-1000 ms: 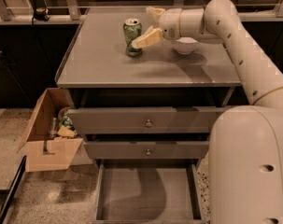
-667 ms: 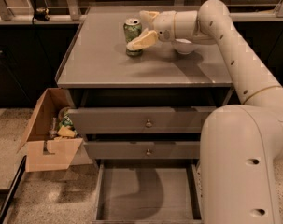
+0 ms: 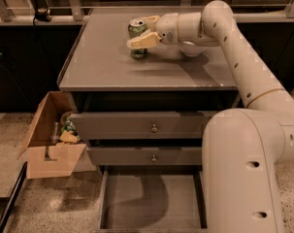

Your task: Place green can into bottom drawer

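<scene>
Green can [image 3: 138, 53] stands upright near the middle of the cabinet top [image 3: 98, 67]. Gripper [image 3: 138, 32] straddles it, fingers spread either side, apparently not yet clenched. White bowl [image 3: 190, 48] sits by the wrist, same cabinet top. Bottom drawer [image 3: 151, 200] of the cabinet is pulled out. Grasp, lift, lower and release all left.

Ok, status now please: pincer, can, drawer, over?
Pincer at the can on cabinet top. Can upright, not lifted. Bottom drawer open below. Bowl close behind the pincer.
</scene>
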`<act>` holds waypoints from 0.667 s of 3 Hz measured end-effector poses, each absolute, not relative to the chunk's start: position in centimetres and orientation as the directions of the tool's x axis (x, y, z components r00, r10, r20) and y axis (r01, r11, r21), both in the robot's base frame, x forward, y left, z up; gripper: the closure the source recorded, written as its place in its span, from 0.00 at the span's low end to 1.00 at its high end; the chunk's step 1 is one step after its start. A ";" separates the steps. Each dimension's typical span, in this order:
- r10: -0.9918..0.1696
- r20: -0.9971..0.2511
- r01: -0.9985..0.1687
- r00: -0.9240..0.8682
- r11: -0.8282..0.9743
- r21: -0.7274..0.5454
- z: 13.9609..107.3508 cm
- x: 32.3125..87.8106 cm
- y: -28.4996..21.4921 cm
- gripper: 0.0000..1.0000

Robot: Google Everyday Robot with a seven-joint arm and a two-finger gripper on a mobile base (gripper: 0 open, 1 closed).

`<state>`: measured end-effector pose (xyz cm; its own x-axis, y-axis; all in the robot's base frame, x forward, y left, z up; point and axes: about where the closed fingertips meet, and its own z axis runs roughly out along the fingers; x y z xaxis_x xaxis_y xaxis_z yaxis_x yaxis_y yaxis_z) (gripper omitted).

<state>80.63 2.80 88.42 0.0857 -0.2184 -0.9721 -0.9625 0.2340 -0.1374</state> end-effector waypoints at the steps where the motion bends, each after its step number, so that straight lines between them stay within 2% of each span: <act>1: -0.218 -0.972 -0.962 0.086 0.234 -0.137 88.4 80.6 2.8 0.49; 2: -0.218 -0.972 -0.963 0.086 0.234 -0.137 88.4 80.6 2.8 0.72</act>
